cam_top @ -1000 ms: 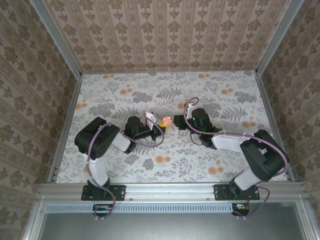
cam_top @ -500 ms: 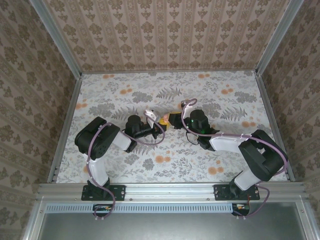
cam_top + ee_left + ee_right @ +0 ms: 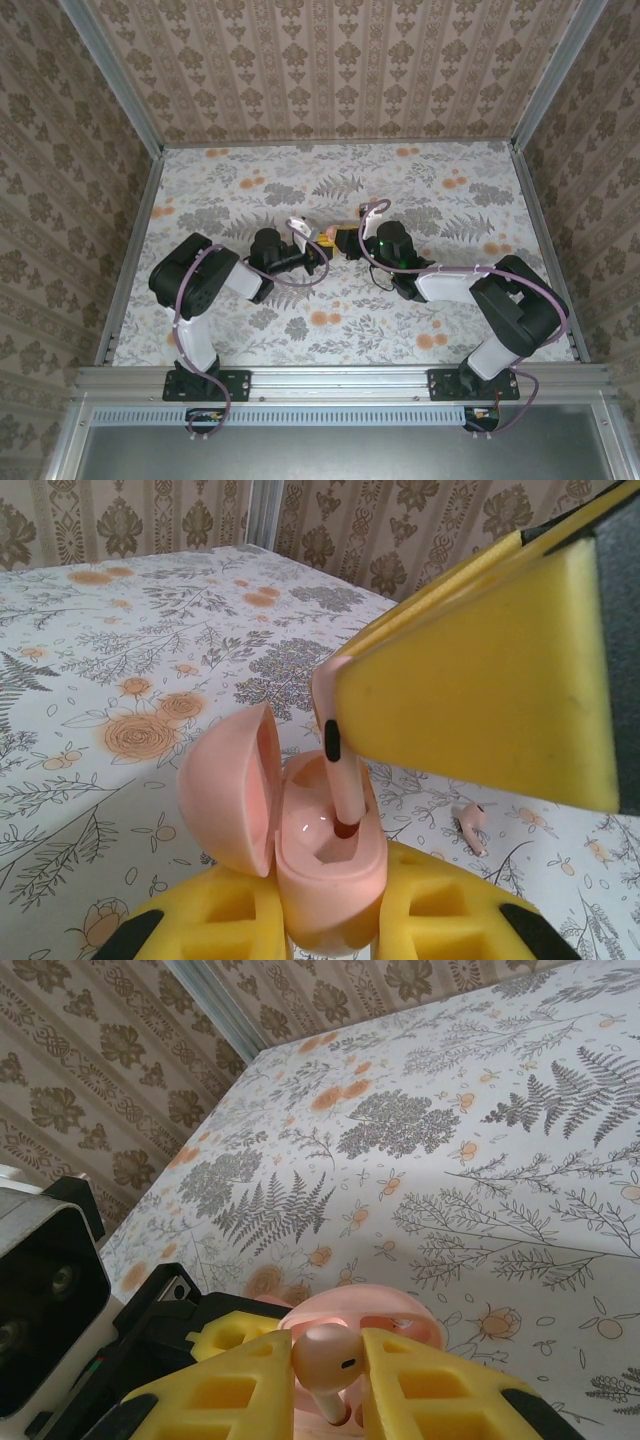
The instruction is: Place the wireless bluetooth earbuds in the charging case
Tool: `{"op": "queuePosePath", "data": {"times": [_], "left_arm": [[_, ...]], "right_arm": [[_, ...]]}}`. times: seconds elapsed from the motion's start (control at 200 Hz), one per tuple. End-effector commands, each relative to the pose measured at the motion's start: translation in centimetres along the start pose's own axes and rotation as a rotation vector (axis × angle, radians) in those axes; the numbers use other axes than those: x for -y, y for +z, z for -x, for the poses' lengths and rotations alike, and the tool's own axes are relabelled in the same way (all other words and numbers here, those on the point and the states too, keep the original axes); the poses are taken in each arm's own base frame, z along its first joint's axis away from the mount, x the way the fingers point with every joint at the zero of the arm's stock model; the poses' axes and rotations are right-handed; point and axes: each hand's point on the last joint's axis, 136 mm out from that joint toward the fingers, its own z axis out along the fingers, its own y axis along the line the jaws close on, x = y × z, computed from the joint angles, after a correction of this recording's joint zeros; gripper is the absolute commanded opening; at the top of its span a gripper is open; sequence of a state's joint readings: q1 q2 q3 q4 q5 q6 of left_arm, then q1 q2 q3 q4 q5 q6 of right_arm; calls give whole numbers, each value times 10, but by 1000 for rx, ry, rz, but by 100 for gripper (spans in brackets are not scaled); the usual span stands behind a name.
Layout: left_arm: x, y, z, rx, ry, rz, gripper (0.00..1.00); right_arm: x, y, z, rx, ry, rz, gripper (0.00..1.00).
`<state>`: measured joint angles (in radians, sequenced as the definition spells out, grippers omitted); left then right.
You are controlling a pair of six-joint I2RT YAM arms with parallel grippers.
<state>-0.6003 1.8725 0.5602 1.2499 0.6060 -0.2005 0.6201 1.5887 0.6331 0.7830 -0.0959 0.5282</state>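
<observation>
My left gripper [image 3: 325, 925] is shut on the pink charging case [image 3: 330, 880], holding it upright with its lid [image 3: 225, 785] swung open to the left. My right gripper [image 3: 330, 1365] is shut on one pale pink earbud [image 3: 325, 1352], directly over the case [image 3: 400, 1310]. In the left wrist view this earbud's stem [image 3: 343, 790] reaches down into a slot of the case, under the right gripper's yellow finger [image 3: 480, 680]. The other earbud [image 3: 474, 824] lies loose on the table just right of the case. From above, both grippers [image 3: 320, 250] [image 3: 348, 243] meet at the case [image 3: 329, 237] mid-table.
The floral table [image 3: 420, 190] is walled on the left, back and right. The left gripper's black body [image 3: 60, 1290] sits close at the right wrist's left side. Cables loop over both arms [image 3: 290, 275].
The right gripper has moved left with the earbud and now stands over the open case. The left gripper and case have stayed put.
</observation>
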Motion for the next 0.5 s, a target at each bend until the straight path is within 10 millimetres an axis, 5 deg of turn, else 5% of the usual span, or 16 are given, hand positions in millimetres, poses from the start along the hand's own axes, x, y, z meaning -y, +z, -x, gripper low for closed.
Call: {"op": "queuePosePath", "data": {"times": [0.0,0.495], "left_arm": [[5,-3,30,76,30,-21,12],[9,-5,40,95,58,-34,12]], "right_arm": [[-3,1,3,31,-1,7,21],[-7,-4,-9,-3,-4,39,23]]}}
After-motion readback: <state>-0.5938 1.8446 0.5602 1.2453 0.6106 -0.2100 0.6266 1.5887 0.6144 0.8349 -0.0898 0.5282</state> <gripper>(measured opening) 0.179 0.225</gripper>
